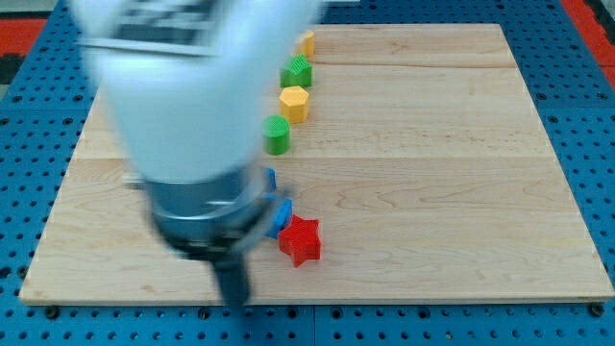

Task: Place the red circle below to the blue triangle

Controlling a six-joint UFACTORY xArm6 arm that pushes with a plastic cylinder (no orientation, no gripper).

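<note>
Red star [300, 240] beside blue block [281, 217] — my tip [233, 300] left.

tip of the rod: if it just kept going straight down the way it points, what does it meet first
My tip points down at the wooden board near the view's bottom edge, so it would meet bare wood first, no block. The red star sits up and to the view's right of it, apart. The arm is blurred, so depth is uncertain.

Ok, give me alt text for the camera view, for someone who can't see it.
A blurred white robot arm fills the view's left, my tip near the wooden board's bottom edge. Right of it sit a red star, partly hidden blue blocks, and a column of green and yellow blocks.
</note>
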